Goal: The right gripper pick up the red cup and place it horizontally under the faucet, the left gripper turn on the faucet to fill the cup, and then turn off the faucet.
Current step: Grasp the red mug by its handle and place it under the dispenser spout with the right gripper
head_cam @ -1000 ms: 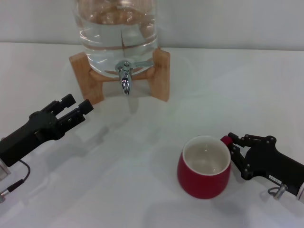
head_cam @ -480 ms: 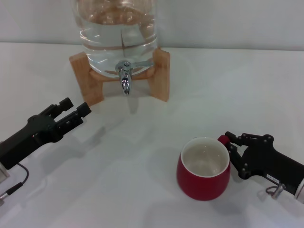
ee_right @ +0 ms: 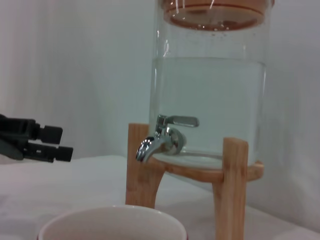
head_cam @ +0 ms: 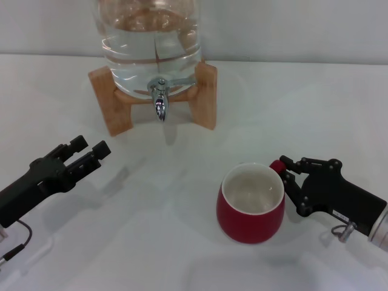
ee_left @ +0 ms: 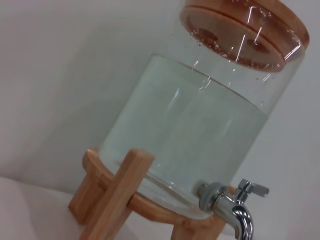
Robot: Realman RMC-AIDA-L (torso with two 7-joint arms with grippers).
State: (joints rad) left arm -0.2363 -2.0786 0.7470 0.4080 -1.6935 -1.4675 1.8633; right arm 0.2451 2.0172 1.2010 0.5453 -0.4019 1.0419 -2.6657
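Note:
The red cup point(head_cam: 250, 205) stands upright at the near right of the white table, its off-white inside showing. My right gripper point(head_cam: 284, 172) is shut on the cup's small handle point(head_cam: 277, 165) from the right side. The cup's rim point(ee_right: 112, 220) also shows low in the right wrist view. The faucet point(head_cam: 159, 100) point(ee_left: 233, 210) point(ee_right: 161, 137) hangs from the water jar at the back centre, its lever sideways and its spout pointing down. Far to the left and nearer than the faucet, my left gripper point(head_cam: 90, 146) point(ee_right: 50, 143) is open and holds nothing.
The clear water jar point(head_cam: 151, 42) rests on a wooden stand point(head_cam: 206, 94) at the back centre. White table point(head_cam: 182, 157) lies between the faucet and the cup. A thin black cable point(head_cam: 18, 242) trails from the left arm at the near left.
My right gripper has carried the red cup leftward and a little farther from me, toward the faucet. My left gripper has drawn back toward the near left.

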